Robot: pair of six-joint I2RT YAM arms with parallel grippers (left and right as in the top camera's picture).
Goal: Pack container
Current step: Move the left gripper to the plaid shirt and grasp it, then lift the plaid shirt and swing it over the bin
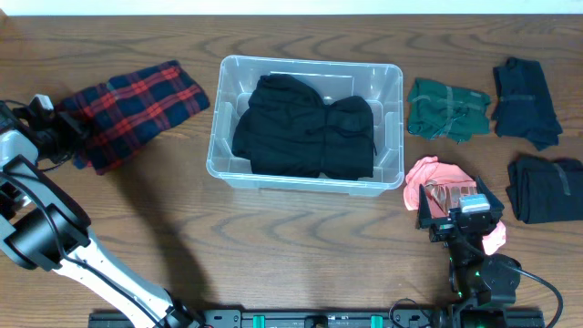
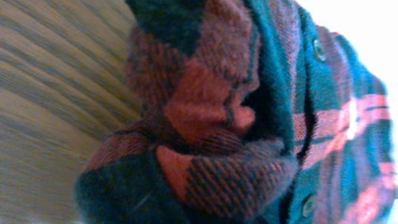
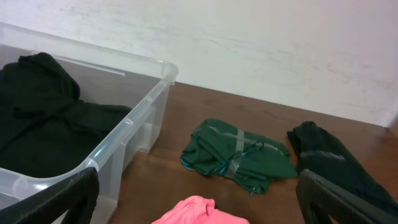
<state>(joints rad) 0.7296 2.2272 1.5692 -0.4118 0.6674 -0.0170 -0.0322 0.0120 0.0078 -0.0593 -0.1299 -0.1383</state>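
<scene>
1. Table: brown wood-grain top, flat, bearing every item below.
2. Container: clear plastic rectangular bin, rounded corners, thick rolled rim. It stands upright at the table's middle, toward the far edge, between the plaid shirt and the smaller garments.
3. Black garment: soft matte cloth, bunched in folds, lying inside the container and covering most of its base.
4. Plaid shirt: fuzzy flannel in red and dark blue-green checks with small round buttons, folded into a rough oblong left of the container and apart from it.
5. Two dark navy garments: one folded and tapered at the far right, one squarer nearer the front.
6. Green garment: smooth cloth in a crumpled fold, just right of the container.
7. Pink garment: bright salmon cloth, crumpled, partly under the right gripper.
8. Right gripper: black fingers spread wide over the pink garment, gripping nothing.
9. Left gripper: at the plaid shirt's near-left edge; its wrist view is filled with flannel and its jaws are closed on the cloth.
</scene>
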